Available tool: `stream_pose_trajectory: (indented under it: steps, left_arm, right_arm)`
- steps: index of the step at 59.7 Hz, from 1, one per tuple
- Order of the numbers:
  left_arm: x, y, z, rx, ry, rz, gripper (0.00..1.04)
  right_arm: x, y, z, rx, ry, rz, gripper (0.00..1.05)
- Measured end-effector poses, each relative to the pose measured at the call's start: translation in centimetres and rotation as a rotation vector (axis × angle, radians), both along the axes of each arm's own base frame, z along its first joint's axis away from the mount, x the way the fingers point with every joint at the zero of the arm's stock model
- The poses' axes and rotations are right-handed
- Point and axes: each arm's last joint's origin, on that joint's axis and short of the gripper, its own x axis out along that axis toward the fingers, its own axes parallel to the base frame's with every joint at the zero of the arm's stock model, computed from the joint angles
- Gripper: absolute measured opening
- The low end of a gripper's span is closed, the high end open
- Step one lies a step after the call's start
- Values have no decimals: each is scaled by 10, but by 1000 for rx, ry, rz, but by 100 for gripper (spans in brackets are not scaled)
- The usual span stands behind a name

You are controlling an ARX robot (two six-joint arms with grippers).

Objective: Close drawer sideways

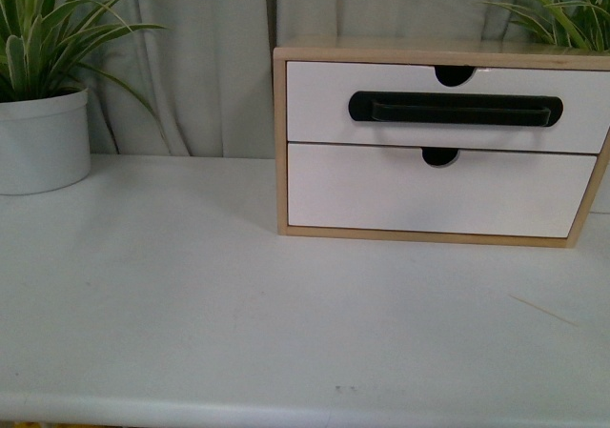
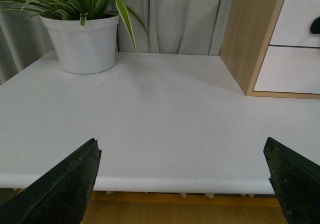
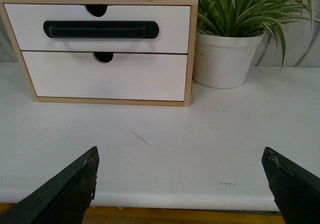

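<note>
The drawer [image 1: 448, 107], white-fronted with a black bar handle [image 3: 101, 29], sits flush in the wooden cabinet [image 1: 280, 142] on the white surface [image 1: 191, 295]; it lies well ahead of the right gripper [image 3: 182, 184], whose jaws are spread wide and hold nothing. The left gripper [image 2: 185, 181] likewise has its jaws parted and bare; the cabinet stands far ahead and off to its right side, a potted plant [image 2: 85, 39] far ahead on the other.

Left hand [image 2: 182, 184] hanging with fingers spread wide, gripping nothing. Same deal for right hand [image 3: 180, 184]: wide open, empty, hovering low over the surface edge.
</note>
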Motion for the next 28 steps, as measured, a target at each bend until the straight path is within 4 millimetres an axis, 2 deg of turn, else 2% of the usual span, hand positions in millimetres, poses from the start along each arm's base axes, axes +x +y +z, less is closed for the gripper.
stream_pose_trajectory:
  steps: [28]
  left_arm:
    - [0,0,0,0,0,0,99]
  right_arm:
    - [0,0,0,0,0,0,96]
